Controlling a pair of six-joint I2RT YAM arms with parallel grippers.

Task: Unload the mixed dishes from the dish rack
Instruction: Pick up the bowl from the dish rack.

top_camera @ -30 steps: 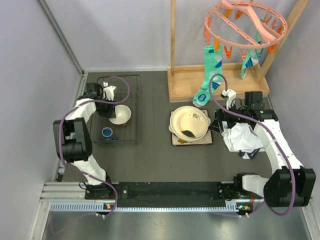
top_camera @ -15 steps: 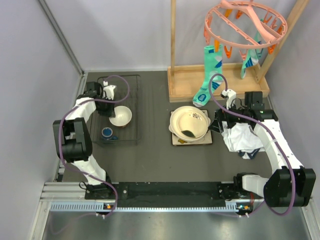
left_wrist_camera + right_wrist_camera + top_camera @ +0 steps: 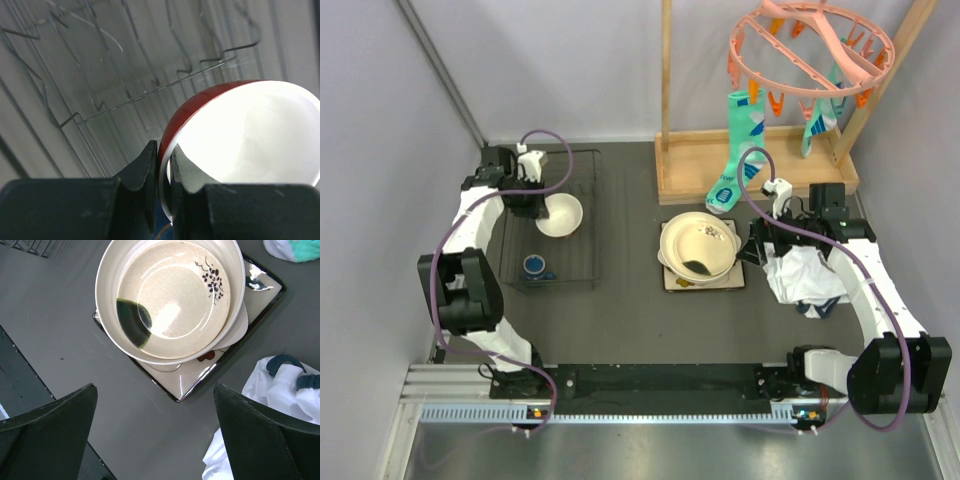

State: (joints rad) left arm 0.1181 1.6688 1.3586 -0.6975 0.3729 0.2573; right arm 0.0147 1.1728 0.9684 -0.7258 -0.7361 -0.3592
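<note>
My left gripper (image 3: 534, 198) is shut on the rim of a small bowl (image 3: 560, 213), white inside and red outside, holding it over the far half of the black wire dish rack (image 3: 576, 272). In the left wrist view the fingers pinch the bowl's wall (image 3: 250, 140) at my left gripper (image 3: 164, 152), with the rack wires (image 3: 150, 90) below. A dark blue mug (image 3: 535, 266) stands in the rack's near part. My right gripper (image 3: 757, 245) is open and empty beside the stacked large cream dishes (image 3: 698, 245) on the square floral plate (image 3: 675, 281). The right wrist view shows my right gripper (image 3: 155, 390), the dishes (image 3: 170, 300) and the plate (image 3: 200, 382).
A wooden frame (image 3: 760, 165) with a pink peg hanger (image 3: 810, 45) and hanging socks (image 3: 735, 150) stands at the back right. A pile of white cloth (image 3: 810, 280) lies under the right arm. Grey walls close in the left and back.
My left gripper has lifted the bowl and carried it toward the far end of the rack. The right arm has not moved.
</note>
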